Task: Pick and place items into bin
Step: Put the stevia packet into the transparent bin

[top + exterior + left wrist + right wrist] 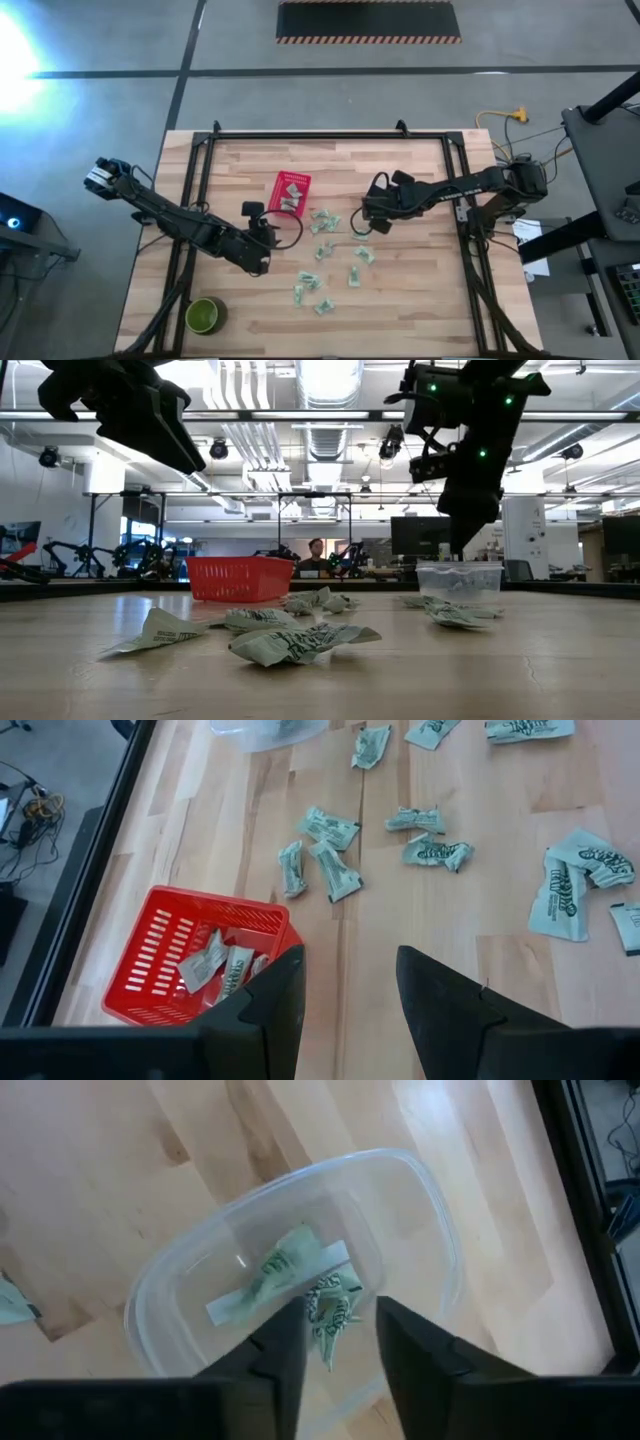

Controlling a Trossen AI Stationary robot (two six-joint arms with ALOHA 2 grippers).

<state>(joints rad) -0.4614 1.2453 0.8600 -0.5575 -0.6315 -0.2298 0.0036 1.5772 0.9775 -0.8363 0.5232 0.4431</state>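
Nearest us, packets (300,643) litter the tabletop (520,670) short of the red basket (240,577). Our right jaws (330,1342) are opening above the clear tub (420,1210). Left jaws (345,1010) hover apart beside the basket.

The right gripper (335,1342) hangs directly above a clear, round-cornered plastic tub (420,1190) standing on the pale wooden plank table (150,1170). Its two dark fingers (285,1350) are slightly parted, and a crumpled pale green-and-white packet (332,1312) lies in the tub below their tips. A second green-and-white packet (275,1275) lies flat on the tub's floor. A black frame rail (590,1190) runs along the table's edge.
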